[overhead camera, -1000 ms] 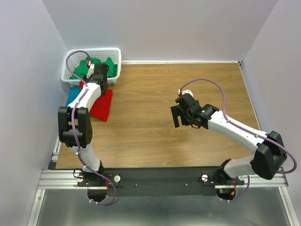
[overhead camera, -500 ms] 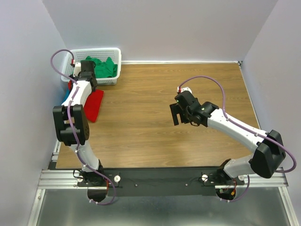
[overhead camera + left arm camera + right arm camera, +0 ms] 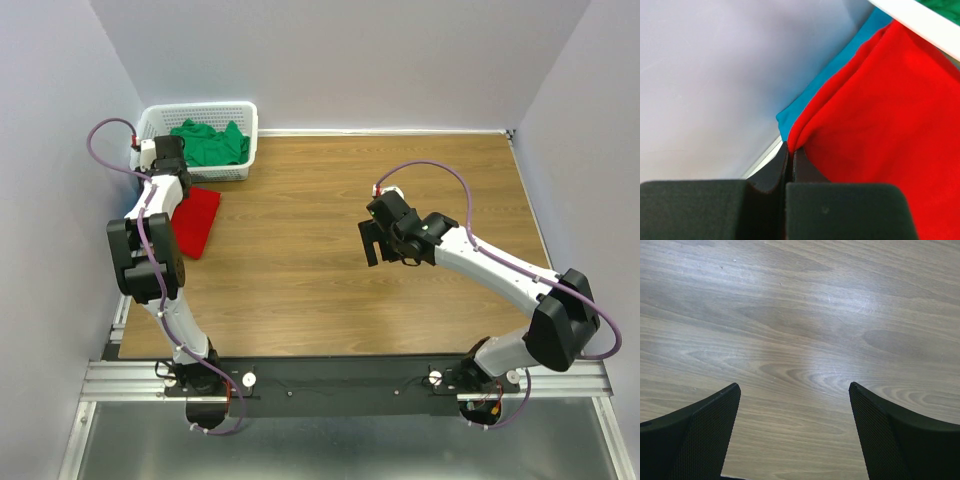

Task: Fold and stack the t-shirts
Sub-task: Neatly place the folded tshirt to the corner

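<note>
Since a second ago, the left arm is seen swung from over the basket's front toward the wall at 9 o'clock, and the red t-shirt (image 3: 197, 219) is dragged with it, a little closer to that wall. The right gripper (image 3: 368, 245) is shifted only slightly toward 9 o'clock.

Nearest, around the middle of the table (image 3: 400, 310), the right gripper is held above bare wood with its jaws spread wide and nothing between them; in the right wrist view only wood grain is seen in the gap.

Farther off, at about 10 o'clock, the red t-shirt is spread in a loose rumpled fold on the table's left edge. Its far corner is pinched by the left gripper (image 3: 790, 151), whose jaws are pressed tight together on a fold of the cloth. Beneath and beside the red cloth, against the wall, an edge of the teal t-shirt (image 3: 840, 75) is shown.

Farthest, in the 11 o'clock corner, the white basket (image 3: 250, 125) is placed, and the green t-shirt (image 3: 210, 143) is heaped inside it.
</note>
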{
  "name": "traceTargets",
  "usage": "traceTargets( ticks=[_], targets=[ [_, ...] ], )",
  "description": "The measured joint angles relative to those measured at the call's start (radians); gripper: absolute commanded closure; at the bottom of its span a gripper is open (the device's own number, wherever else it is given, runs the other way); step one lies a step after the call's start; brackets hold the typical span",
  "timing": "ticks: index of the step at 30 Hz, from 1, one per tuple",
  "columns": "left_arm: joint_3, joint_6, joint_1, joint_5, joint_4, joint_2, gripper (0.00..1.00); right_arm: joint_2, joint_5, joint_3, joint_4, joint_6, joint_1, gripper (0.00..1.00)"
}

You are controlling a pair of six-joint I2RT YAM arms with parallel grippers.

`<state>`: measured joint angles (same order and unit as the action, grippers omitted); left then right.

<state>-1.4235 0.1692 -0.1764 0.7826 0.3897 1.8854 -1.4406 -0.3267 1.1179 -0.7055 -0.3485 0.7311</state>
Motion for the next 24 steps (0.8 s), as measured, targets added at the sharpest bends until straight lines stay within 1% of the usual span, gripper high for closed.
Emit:
traceTargets(
  ticks=[8,16,24],
  targets=[
    [0.000,0.046,-0.057,-0.025,-0.045,0.023,1.00,-0.043,0.000,0.033,-0.009,-0.002,0.000,0.06],
    [-0.018,0.073,-0.070,-0.027,-0.058,0.076,1.00,-0.064,-0.001,0.047,-0.028,-0.002,0.000,0.06],
    [-0.027,0.088,-0.079,0.000,-0.059,0.077,1.00,-0.074,-0.001,0.059,-0.030,-0.002,0.000,0.06]
  ],
)
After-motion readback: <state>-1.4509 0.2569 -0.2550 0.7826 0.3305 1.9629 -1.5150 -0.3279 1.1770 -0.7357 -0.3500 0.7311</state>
